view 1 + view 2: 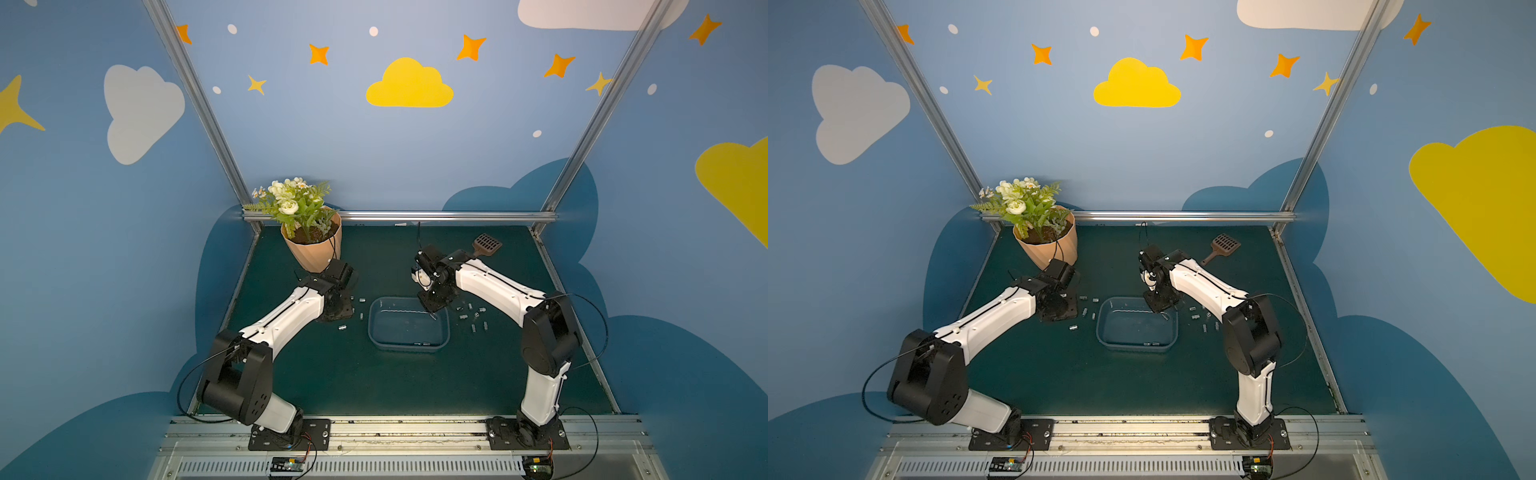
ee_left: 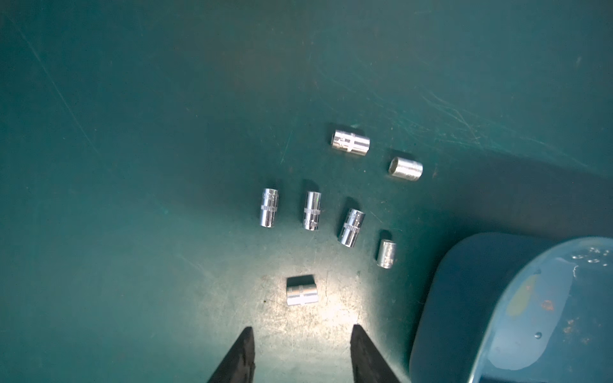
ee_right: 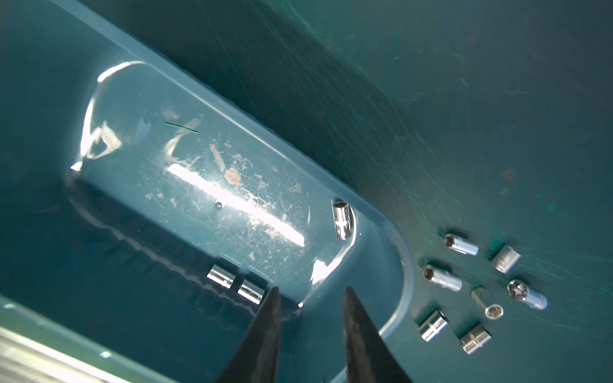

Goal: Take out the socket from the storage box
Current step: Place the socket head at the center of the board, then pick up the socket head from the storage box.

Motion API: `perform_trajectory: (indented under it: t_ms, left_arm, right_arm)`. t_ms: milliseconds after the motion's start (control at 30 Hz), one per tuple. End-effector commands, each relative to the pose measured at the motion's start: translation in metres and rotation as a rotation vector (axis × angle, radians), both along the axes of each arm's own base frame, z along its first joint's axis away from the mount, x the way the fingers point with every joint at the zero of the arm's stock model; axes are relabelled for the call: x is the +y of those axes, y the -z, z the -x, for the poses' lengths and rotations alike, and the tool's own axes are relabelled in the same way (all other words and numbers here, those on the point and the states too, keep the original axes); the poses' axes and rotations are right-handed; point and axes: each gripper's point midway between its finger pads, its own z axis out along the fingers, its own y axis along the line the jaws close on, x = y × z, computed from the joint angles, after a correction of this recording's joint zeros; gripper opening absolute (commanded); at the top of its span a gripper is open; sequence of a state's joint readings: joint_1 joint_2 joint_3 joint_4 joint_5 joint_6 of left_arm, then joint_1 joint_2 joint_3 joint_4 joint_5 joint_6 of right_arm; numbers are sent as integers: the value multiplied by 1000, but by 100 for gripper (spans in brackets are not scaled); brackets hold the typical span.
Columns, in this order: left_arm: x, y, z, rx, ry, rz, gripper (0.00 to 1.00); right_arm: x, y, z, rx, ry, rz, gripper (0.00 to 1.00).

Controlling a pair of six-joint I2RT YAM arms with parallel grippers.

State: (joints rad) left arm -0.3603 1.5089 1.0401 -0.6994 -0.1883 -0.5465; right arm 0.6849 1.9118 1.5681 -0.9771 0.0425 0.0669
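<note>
Box: the storage box (image 1: 371, 328) sits mid-counter (image 1: 332, 382), between the two arms.
Sockets inside: three; a wall socket (image 3: 251, 290) lies end to end with its twin (image 3: 221, 276) along one long wall, and a corner socket (image 3: 342, 219) is tucked into a rounded corner.
Right jaws: parted narrowly, empty, above the box floor just beside the wall socket.
Left jaws: parted, empty, over the counter outside the box, with a loose socket (image 2: 300, 290) just ahead.
Doing it well: likely take the wall socket. Set the jaws across its barrel, drop straight down, and stay clear of wall and twin.
Risk: polished round steel may roll or slip when squeezed.
</note>
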Motion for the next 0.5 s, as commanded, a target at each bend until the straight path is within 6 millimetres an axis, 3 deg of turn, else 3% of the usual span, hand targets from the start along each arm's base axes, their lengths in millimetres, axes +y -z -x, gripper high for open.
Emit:
perform_trajectory:
  t_ms: [0,467]
  left_arm:
    - [1,4,8,18,-3,11,48]
    - [-5,6,9,13,0,52,49]
  right_arm:
    - [-6,10,-1,4,1,80,32]
    - [-7,45,-4,44,32,142,31]
